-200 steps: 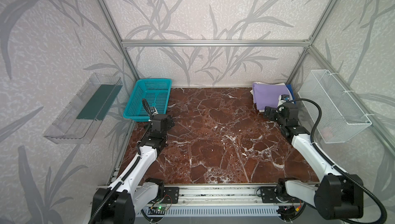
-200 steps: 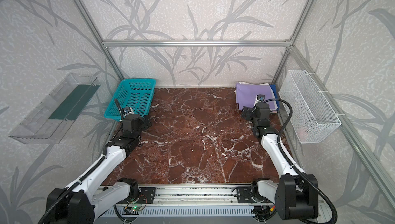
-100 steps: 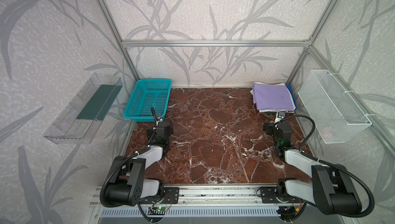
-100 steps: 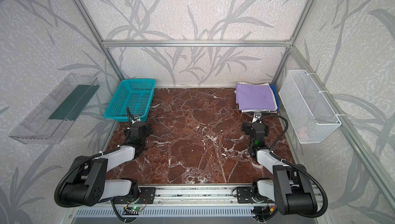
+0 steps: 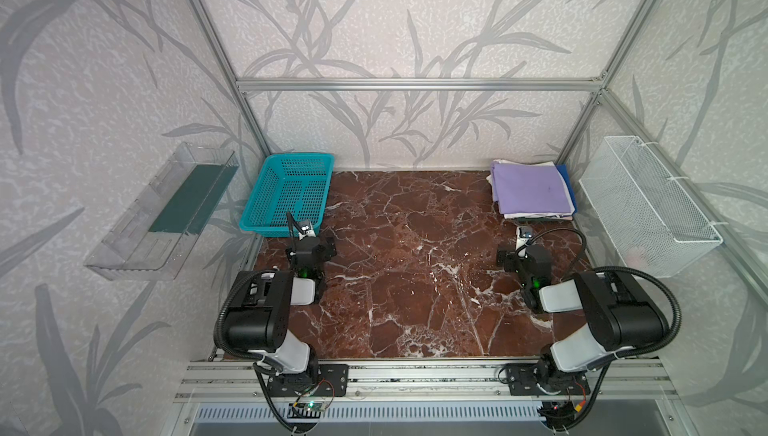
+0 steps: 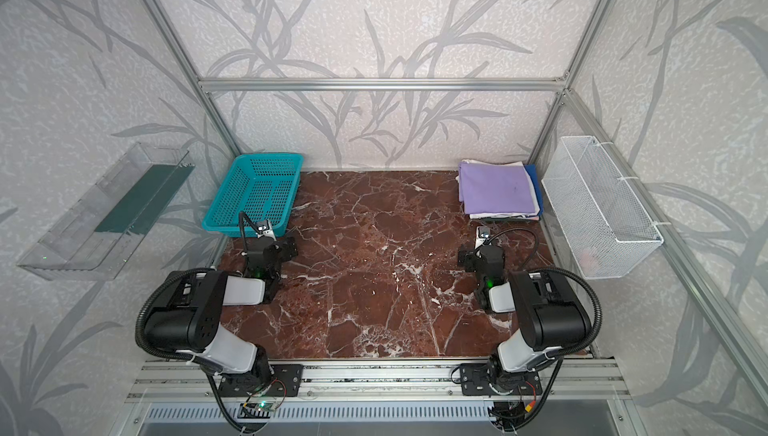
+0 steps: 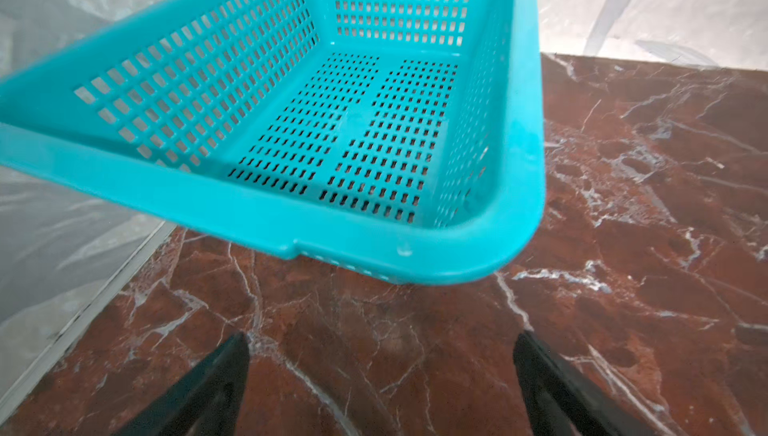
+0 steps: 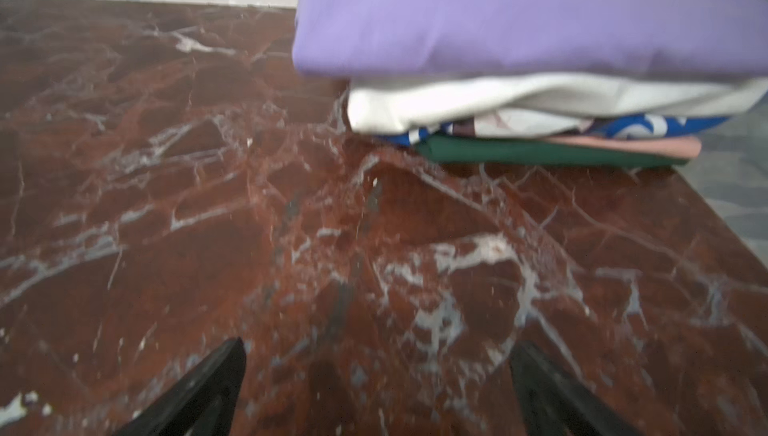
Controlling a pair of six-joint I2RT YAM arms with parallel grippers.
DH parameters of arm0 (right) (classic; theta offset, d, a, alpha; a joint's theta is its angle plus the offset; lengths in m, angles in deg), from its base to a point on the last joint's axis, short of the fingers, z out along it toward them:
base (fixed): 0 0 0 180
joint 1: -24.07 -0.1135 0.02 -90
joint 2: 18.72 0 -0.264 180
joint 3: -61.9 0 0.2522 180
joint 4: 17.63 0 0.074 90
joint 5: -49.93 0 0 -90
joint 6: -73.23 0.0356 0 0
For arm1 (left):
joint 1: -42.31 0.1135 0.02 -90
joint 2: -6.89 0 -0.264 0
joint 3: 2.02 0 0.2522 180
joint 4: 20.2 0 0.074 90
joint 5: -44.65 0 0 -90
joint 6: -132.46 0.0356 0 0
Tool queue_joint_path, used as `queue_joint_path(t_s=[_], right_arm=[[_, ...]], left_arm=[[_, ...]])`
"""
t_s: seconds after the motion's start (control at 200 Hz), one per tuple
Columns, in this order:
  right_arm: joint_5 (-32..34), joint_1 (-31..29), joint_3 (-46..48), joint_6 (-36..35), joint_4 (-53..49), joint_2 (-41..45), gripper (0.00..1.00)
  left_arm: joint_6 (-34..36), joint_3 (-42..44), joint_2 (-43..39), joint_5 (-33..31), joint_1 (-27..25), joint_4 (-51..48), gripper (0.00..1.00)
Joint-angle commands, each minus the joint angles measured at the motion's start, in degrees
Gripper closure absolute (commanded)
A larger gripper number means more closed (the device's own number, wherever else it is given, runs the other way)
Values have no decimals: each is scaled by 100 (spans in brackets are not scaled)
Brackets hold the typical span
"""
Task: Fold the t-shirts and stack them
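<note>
Shirts (image 5: 530, 190) lie folded in one stack at the 1 o'clock corner of the table (image 5: 415, 255), lavender on top, with cream, blue and green edges beneath. The basket (image 7: 374, 255) at 11 o'clock holds nothing. My left gripper (image 7: 381, 336) and right gripper (image 8: 378, 342) stand wide open and grip nothing. I judge stacking complete, so I park both arms without brushing the stack.

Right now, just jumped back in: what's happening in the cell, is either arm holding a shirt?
Neither arm holds anything. The left claw is open over the bare marble tabletop in front of the teal basket, which has nothing in it. The right claw is open too, facing the stack of t-shirts in the far right corner without touching it. The lavender shirt lies folded on top. No loose shirts in sight, so the job looks finished.
</note>
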Motion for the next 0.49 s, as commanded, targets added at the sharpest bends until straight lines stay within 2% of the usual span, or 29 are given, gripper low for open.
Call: queue_joint_path(t_s=[0.0, 0.06, 0.155, 0.265, 0.49], right_arm=[[138, -103, -262, -55, -11, 99, 1], [74, -107, -39, -266, 945, -202, 1], [118, -109, -217, -159, 62, 102, 1], [73, -116, 10, -274, 979, -171, 1], [-307, -142, -23, -433, 871, -148, 1]], left_arm=[[70, 11, -22, 135, 19, 397, 1], [96, 23, 4, 134, 15, 468, 1], [100, 24, 5, 124, 4, 470, 1], [104, 29, 4, 121, 7, 486, 1], [100, 29, 0, 117, 8, 481, 1]])
